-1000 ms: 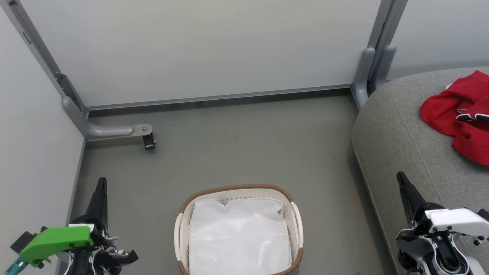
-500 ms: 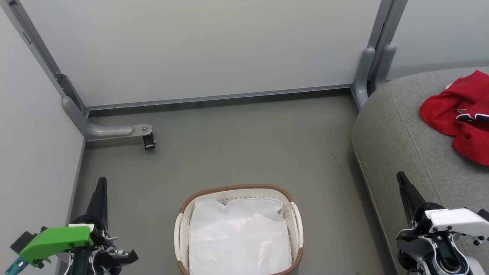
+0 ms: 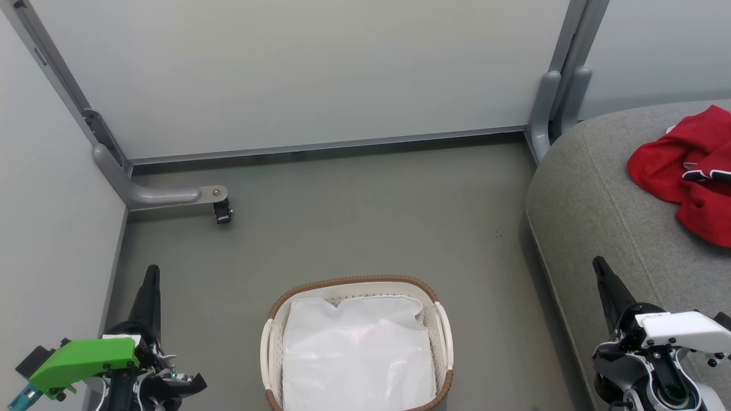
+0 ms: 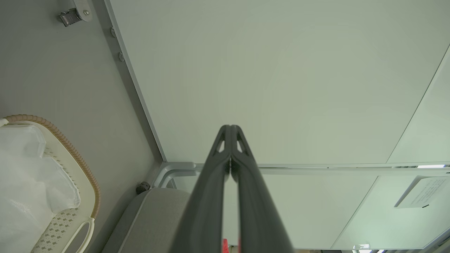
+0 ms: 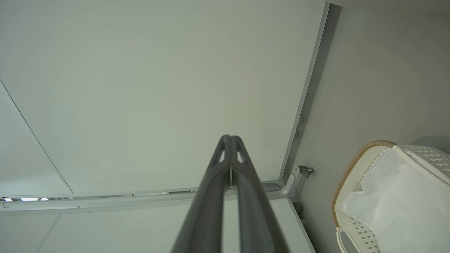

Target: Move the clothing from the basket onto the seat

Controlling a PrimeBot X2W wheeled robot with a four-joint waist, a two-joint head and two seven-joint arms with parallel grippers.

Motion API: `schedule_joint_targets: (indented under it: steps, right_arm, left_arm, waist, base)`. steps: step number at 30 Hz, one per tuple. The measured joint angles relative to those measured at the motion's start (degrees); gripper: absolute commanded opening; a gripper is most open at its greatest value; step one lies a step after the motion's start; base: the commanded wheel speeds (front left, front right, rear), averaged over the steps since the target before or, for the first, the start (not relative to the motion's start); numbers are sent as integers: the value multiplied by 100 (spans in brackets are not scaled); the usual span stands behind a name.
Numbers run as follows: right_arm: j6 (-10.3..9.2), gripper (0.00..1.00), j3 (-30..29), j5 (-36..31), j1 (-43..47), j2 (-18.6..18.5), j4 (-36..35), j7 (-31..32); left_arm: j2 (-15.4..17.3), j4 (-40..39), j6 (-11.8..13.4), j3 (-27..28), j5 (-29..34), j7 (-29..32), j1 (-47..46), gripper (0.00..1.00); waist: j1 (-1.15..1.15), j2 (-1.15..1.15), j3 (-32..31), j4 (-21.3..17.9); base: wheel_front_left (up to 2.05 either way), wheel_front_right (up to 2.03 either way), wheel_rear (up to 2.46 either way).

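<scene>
Basket sits on grey floor at bottom centre of head view, oval, cream perforated sides, brown woven rim, handles left and right; white liner crumpled inside, covering the bottom, no red in it; clothing lies in a red heap with white and black trim on seat at far right, partly cut off by frame edge; heap is well apart from basket; seat is grey upholstery with rounded corner and stitched seam, its edge near basket's right side but not touching.

Left tool at lower left, dark fingers pressed together pointing up the view, nothing between them, green housing behind it; well left of basket, above floor beside the left wall; left wrist view shows both fingers meeting at the tips, fully closed, empty; basket and liner at that view's left edge.

Right tool at lower right, fingers closed tip to tip, empty, white housing behind it; overlaps seat's front edge in head view, contact cannot be told; well short of clothing.

Pale wall panels behind; small black caster on a grey metal foot at left.
</scene>
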Motion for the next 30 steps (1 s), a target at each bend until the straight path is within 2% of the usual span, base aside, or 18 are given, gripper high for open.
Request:
schedule_joint_targets:
  steps: [30]
  right_arm:
    - [0, 0, 0, 0, -1, 0, 0, 0]
  left_arm:
    - [0, 0, 0, 0, -4, 0, 0, 0]
  waist:
    - [0, 0, 0, 0]
  base:
    - [0, 0, 0]
